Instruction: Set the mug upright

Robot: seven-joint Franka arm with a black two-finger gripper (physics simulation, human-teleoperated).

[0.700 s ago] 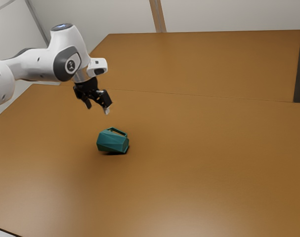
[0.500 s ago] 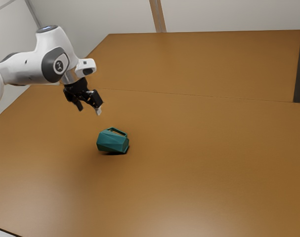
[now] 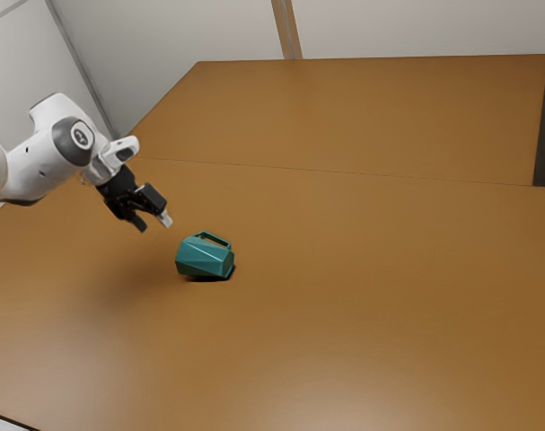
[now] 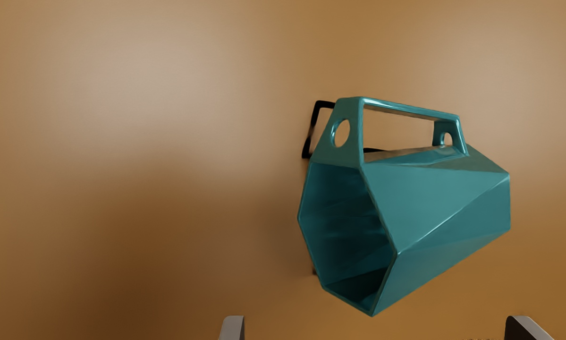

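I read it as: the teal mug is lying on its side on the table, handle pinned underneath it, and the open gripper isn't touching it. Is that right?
Not quite: the handle isn't pinned underneath. The wrist view shows it standing up from the mug's upper side. The rest holds: the teal mug lies on its side on the table, and the open gripper isn't touching it.

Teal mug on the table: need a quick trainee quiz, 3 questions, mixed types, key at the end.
1. How does the faceted teal mug rest on the brown table?
A) Upright
B) On its side
C) Upside down, mouth on the table
2. True or false: the black two-finger gripper is open and holds nothing.
3. Fill in: in the exterior view, the ____ is at the mug's upper side.

Key: 1 B; 2 true; 3 handle
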